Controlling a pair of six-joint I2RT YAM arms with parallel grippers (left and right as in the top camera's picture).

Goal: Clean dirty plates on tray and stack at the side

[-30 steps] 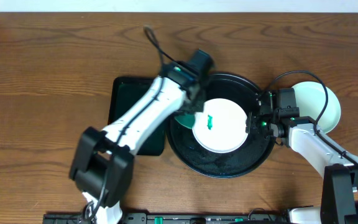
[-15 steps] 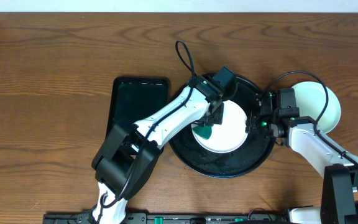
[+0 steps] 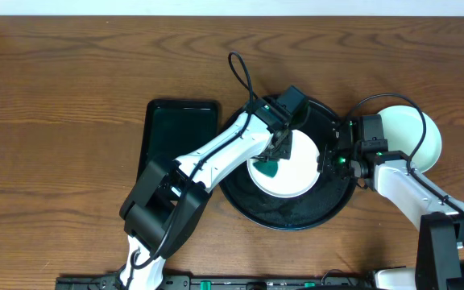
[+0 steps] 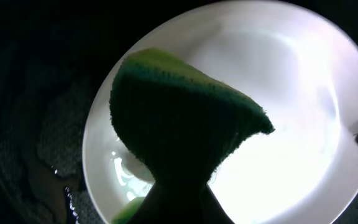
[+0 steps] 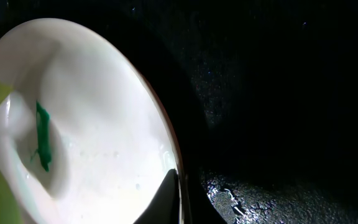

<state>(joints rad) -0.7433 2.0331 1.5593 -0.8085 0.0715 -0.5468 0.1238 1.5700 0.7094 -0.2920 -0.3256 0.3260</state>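
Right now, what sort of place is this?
Probably a robot dishwashing test bench, not a kitchen: brown wooden table, large round glossy black tray, green sponge on a white round plate.

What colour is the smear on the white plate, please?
Green; the smear shows best in the right wrist view.

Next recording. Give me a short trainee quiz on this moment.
1. True or false: the left gripper holds a green sponge over the white plate.
2. What does the right gripper pinch? A) the plate's rim B) the sponge C) nothing
3. Fill in: the plate lies in the round black ____.
Key: 1 true; 2 A; 3 tray.
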